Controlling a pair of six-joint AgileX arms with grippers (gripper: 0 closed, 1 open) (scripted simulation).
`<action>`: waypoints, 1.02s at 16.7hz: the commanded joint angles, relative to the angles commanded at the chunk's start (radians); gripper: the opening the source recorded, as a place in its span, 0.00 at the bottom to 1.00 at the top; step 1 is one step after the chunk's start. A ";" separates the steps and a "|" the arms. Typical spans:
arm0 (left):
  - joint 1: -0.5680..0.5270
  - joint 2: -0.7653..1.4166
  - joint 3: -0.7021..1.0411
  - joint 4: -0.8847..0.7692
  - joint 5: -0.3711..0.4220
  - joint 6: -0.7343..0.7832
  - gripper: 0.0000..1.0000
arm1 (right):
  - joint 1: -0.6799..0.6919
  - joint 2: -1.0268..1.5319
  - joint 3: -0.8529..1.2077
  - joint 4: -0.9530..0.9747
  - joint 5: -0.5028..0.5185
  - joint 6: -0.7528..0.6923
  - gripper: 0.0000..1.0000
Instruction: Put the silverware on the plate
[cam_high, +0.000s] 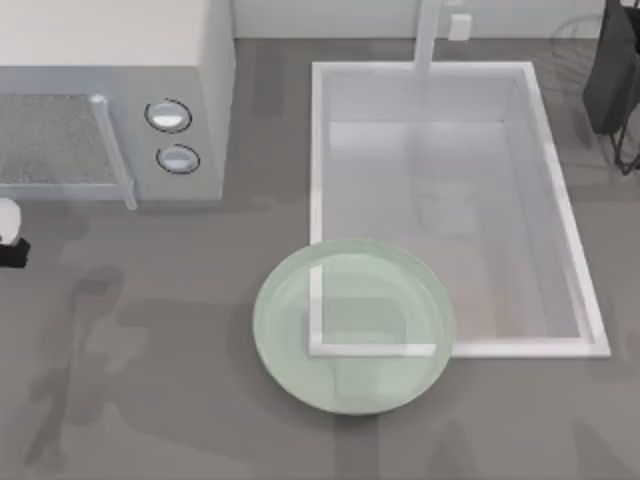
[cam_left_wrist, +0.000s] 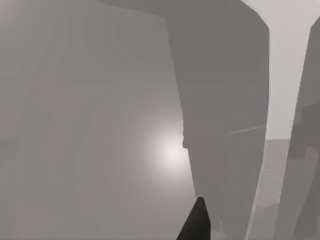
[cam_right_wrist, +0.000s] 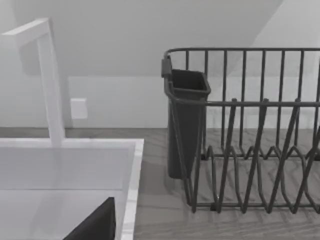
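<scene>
Nearest to us in the top view, the pale green glassy plate (cam_high: 290, 365) lies on the grey tabletop (cam_high: 150, 400), a little right of the middle. Its far right part overlaps the near left corner of the white sink basin (cam_high: 575, 260), and the basin's white rim shows through the glass as an angle. Nothing lies on the plate. Of our left tool (cam_left_wrist: 197, 224) we see a dark tip in the left wrist view, close against plain grey surfaces, and we cannot tell whether it is released or clenched. Of our right tool (cam_right_wrist: 95, 225) a dark wedge shows in the right wrist view, above the basin's edge, and there too we cannot tell its state. Farther back on the left stands a pale boxy appliance (cam_high: 215, 60) with two round knobs (cam_high: 168, 115) on its front, well apart from the plate. At the far edge a white faucet (cam_high: 428, 35) rises behind the basin, and just beside the basin's far right corner stands a dark wire dish rack (cam_right_wrist: 260, 150) with a dark cutlery holder (cam_right_wrist: 186, 125) hung on the end nearest the basin.
</scene>
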 joint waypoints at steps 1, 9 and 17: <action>-0.011 0.004 0.002 -0.005 -0.002 -0.019 0.00 | 0.000 0.000 0.000 0.000 0.000 0.000 1.00; -0.279 0.121 0.050 -0.113 -0.044 -0.549 0.00 | 0.000 0.000 0.000 0.000 0.000 0.000 1.00; -0.629 0.370 0.173 -0.263 -0.047 -1.478 0.00 | 0.000 0.000 0.000 0.000 0.000 0.000 1.00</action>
